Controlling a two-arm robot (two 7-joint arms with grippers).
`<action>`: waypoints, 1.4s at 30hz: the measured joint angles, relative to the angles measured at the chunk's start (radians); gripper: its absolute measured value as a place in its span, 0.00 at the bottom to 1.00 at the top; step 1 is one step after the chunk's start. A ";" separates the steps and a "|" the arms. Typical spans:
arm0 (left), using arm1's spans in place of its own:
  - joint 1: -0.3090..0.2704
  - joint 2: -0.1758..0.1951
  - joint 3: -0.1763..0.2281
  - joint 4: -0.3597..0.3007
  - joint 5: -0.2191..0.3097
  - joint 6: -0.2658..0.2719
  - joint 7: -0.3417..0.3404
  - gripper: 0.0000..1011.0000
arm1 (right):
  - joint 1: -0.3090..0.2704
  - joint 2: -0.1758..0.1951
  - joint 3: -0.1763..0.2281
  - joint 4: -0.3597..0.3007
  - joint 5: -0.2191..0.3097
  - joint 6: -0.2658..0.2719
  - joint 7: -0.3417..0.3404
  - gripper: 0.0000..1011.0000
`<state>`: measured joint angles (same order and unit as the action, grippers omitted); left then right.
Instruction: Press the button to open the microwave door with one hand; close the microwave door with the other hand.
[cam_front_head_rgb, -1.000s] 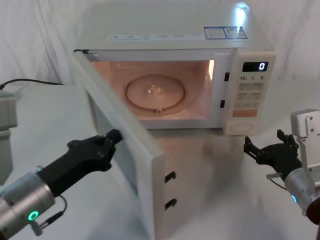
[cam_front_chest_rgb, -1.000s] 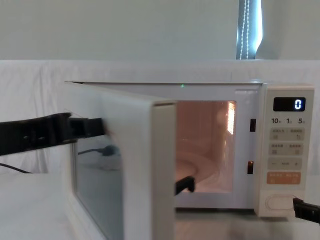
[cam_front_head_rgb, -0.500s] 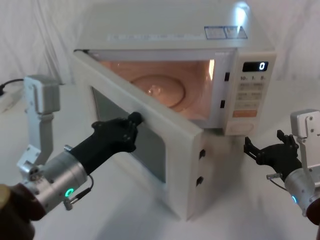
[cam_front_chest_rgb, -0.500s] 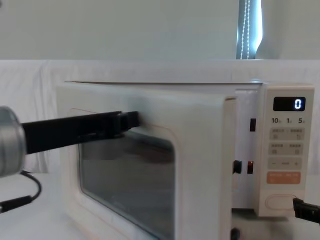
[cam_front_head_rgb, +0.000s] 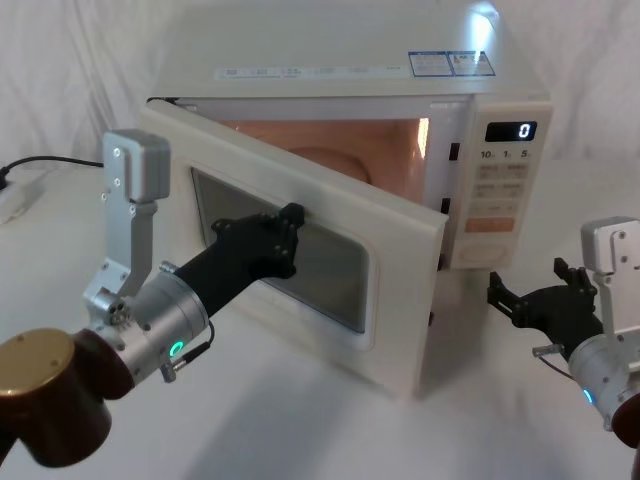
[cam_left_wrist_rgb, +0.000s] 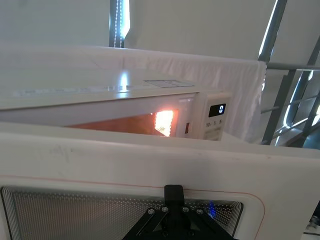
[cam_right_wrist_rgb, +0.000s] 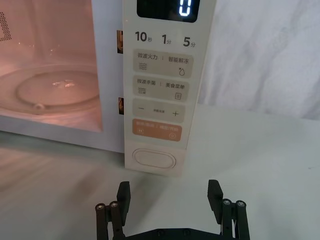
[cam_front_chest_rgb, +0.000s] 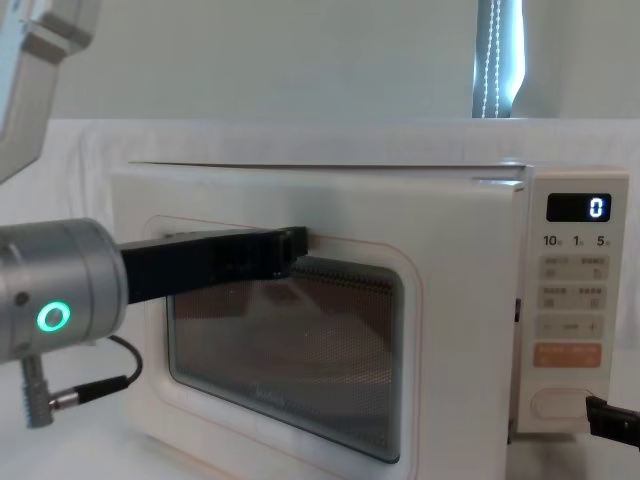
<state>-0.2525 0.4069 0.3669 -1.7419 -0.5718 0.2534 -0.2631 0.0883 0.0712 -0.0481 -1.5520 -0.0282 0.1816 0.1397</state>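
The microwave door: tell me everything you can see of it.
The microwave door is a cream, plastic-looking panel with a dark mesh window in a raised rounded frame. Hinged on the microwave's left, it stands partly open, the lit cavity visible above its top edge. The left end effector presses against its outer face at the window's upper edge.

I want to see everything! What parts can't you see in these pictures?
- Chest view: the microwave door hides the inside of the microwave.
- Chest view: the right gripper is cut off by the edge.
- Left wrist view: the left gripper is cut off at the bottom, though its fingers are visible.
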 joint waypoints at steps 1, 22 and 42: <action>-0.008 -0.002 0.004 0.007 0.004 -0.002 0.000 0.00 | 0.000 0.000 0.000 0.000 0.000 0.000 0.000 0.99; -0.162 -0.107 0.072 0.171 0.128 -0.028 0.024 0.00 | 0.000 0.000 0.000 0.000 0.000 0.000 0.000 0.99; -0.196 -0.196 0.052 0.263 0.249 -0.064 0.085 0.00 | 0.000 0.000 0.000 0.000 0.000 0.000 0.000 0.99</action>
<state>-0.4484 0.2105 0.4188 -1.4789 -0.3225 0.1894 -0.1782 0.0882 0.0712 -0.0481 -1.5520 -0.0283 0.1815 0.1397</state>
